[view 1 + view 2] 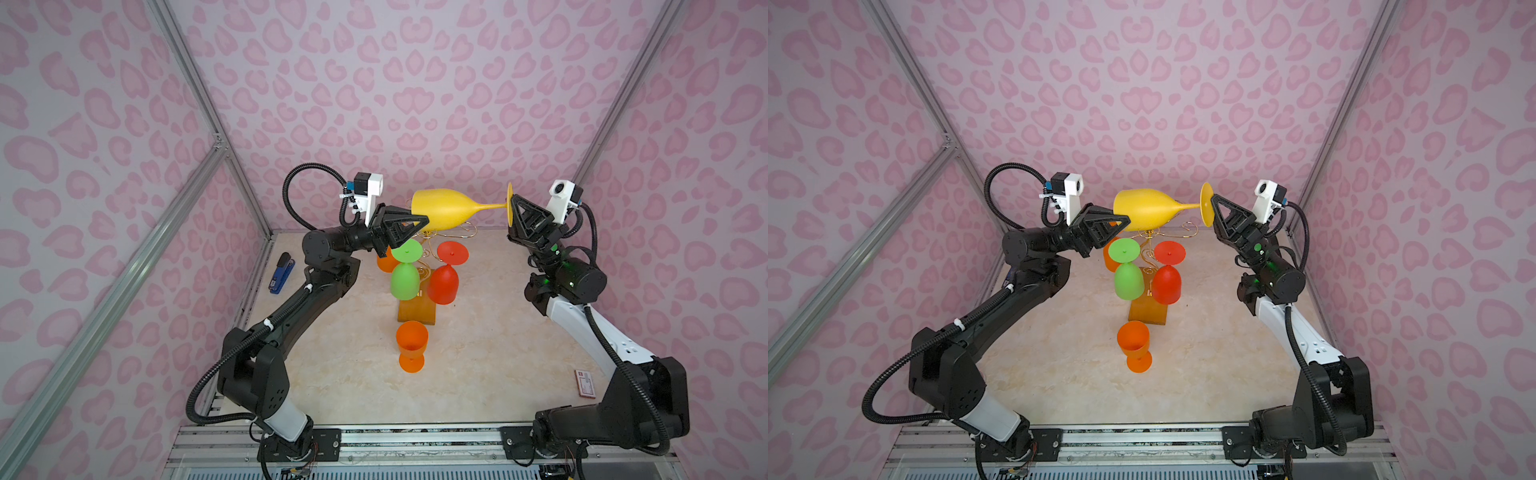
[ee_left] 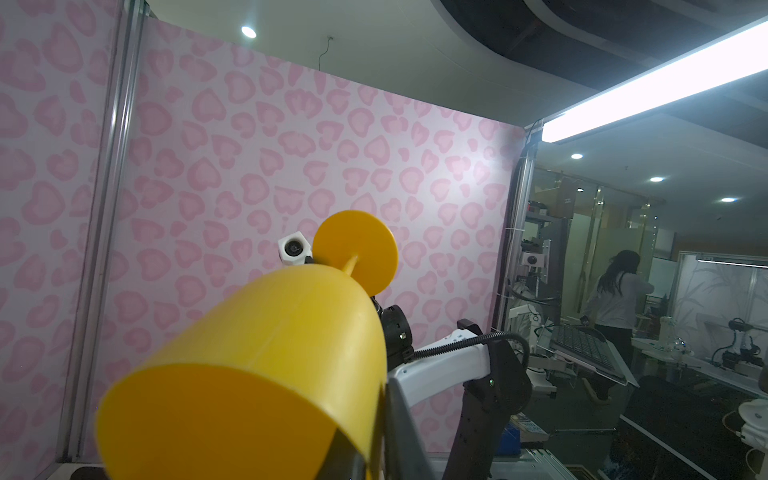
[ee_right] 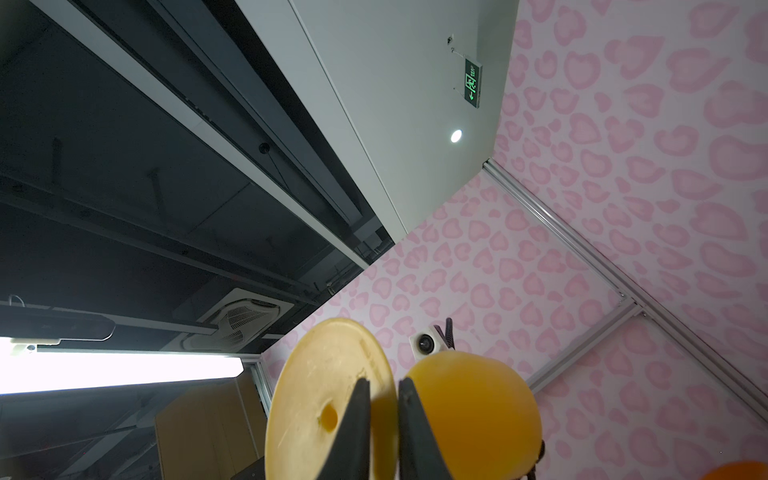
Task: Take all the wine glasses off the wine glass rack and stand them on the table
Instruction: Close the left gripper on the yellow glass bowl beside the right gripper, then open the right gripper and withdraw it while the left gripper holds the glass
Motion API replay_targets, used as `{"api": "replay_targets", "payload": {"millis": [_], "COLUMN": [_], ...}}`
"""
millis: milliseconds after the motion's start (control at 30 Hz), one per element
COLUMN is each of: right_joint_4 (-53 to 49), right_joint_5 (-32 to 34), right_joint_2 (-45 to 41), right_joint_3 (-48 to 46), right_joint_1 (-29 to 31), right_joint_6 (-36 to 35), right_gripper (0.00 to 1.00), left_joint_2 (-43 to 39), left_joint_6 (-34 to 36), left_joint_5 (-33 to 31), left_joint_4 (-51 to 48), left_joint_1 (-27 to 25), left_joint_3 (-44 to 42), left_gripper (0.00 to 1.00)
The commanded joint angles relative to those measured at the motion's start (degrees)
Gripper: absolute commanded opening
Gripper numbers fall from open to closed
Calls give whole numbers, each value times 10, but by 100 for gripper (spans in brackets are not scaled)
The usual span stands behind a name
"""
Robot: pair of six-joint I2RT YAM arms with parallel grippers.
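Right wrist view: right end effector (image 3: 382,382) straddles the foot disc of the yellow wine glass (image 3: 478,415); gripping or loose, cannot tell. Both top views: glass lies sideways in the air above the wine glass rack (image 1: 415,311), left end effector (image 1: 422,222) pinching the bowl rim. Risk: the rim pinch alone looks weak, so the glass could pivot, slip and drop onto the green glass (image 1: 404,280) and red glass (image 1: 444,284) hanging below.

Pink heart-patterned walls (image 1: 415,83), aluminium frame posts (image 1: 199,95), pale marble-look tabletop (image 1: 478,332), bright strip light (image 2: 648,79).
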Motion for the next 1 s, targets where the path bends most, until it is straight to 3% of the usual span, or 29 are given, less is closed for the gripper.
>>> {"api": "replay_targets", "payload": {"millis": [0, 167, 433, 567, 667, 733, 800, 833, 900, 967], "right_joint_4": [3, 4, -32, -127, -312, -512, -785, -875, -995, -1032], "right_joint_5": [-73, -74, -93, -123, -140, -135, -75, -42, 18, 48], "right_joint_2": [3, 0, -33, -82, -141, -188, -228, -239, -253, -260], "right_joint_3": [-6, -13, -49, -68, -74, -56, -4, 18, 49, 53], "right_joint_1": [-13, -55, -137, -185, -223, -232, -233, -233, -236, -242], "right_joint_6": [-5, 6, -4, -57, -184, -326, -520, -583, -662, -681], "right_gripper": [30, 48, 54, 55, 55, 55, 55, 55, 54, 54], "left_joint_2": [3, -9, -21, -47, -76, -93, -108, -112, -124, -136], "left_joint_6": [-33, -7, 37, 138, 284, 383, 477, 513, 597, 667], "left_joint_5": [11, 34, 74, 98, 79, 54, 23, 8, -37, -96], "left_joint_4": [31, -5, -86, -213, -398, -528, -652, -706, -827, -931], "left_joint_1": [-3, -3, -3, -3, -3, -5, -13, -18, -35, -60], "left_joint_3": [9, 10, 36, 34, 35, 48, 71, 82, 107, 125], "left_gripper": [3, 2, 2, 2, 2, 2, 2, 2, 2, 2]}}
